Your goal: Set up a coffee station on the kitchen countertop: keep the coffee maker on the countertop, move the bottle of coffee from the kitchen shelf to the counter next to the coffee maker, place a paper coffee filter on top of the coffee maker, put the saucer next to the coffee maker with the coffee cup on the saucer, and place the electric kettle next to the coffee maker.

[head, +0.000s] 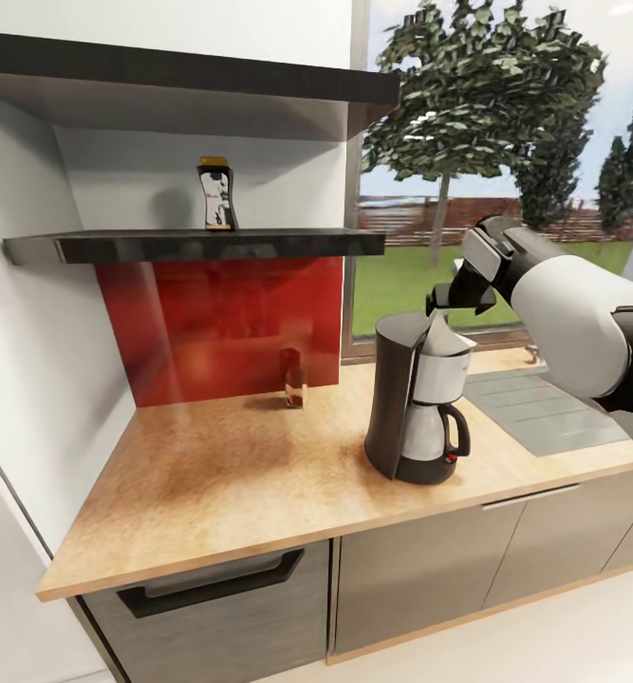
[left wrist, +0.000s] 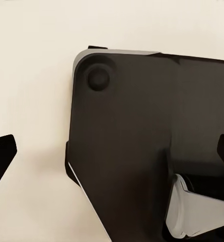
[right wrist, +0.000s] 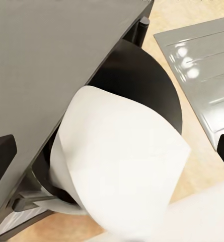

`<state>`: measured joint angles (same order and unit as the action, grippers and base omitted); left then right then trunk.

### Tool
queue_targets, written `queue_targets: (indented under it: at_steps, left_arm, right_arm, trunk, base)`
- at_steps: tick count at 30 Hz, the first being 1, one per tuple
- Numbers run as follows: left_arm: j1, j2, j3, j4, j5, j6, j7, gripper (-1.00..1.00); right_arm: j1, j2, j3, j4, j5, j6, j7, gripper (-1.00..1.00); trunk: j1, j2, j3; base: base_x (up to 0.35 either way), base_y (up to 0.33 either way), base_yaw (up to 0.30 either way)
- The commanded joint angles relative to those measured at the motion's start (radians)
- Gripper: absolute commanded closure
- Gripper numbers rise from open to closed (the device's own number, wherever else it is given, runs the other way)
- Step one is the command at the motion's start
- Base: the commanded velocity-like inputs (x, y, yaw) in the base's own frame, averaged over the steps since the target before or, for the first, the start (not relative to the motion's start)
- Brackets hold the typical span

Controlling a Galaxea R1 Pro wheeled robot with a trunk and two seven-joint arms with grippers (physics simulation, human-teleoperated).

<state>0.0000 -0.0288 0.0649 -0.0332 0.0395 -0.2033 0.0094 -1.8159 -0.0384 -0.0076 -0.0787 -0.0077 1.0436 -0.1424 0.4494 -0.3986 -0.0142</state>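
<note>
One coffee maker [head: 418, 403] stands on the wooden countertop [head: 221, 493], near the grey drainboard [head: 544, 408]. We see a white paper coffee filter [head: 442, 334] resting tilted on the machine's top, its point upward in the head view. In the right wrist view the filter [right wrist: 124, 166] lies over the dark round top of the coffee maker [right wrist: 142, 80], between the two spread fingertips [right wrist: 2, 156] at the frame's edges. We note the right gripper [head: 460, 296] just above the filter with its jaws parted and nothing between them; whether a fingertip touches the paper we cannot tell.

We note the bottle of coffee [head: 217, 194] upright on the dark kitchen shelf [head: 193, 247], well apart from the machine. A small reddish jar [head: 292, 378] stands on the counter against the red backsplash [head: 221, 323].

In the left wrist view, the left gripper [left wrist: 114, 151] is released, fingertips wide apart, before a dark panel [left wrist: 137, 151] over a pale surface.
</note>
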Motion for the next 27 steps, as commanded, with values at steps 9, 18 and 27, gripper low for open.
queue_targets:
  at_steps: [9,18,27]
  left_arm:
    - [0.0,0.0,0.007,-0.001,0.003,-0.001,0.0,-1.0]
    - [0.0,0.0,0.007,-0.001,0.003,-0.002,-0.001,-1.0]
    - [0.0,0.0,0.008,-0.001,0.005,-0.004,-0.003,-1.0]
  right_arm:
    - [0.0,0.0,-0.001,0.0,-0.001,0.004,-0.003,-1.0]
    - [0.0,0.001,-0.001,-0.001,-0.001,0.004,-0.003,-1.0]
    - [0.0,0.002,-0.005,-0.029,-0.001,-0.003,0.0,-1.0]
  trunk:
    - [0.001,-0.001,0.013]
    - [0.001,-0.001,0.027]
    - [0.001,-0.001,0.042]
  base:
    - [0.0,0.0,0.0]
    - [0.0,0.0,0.0]
    - [0.0,0.0,0.0]
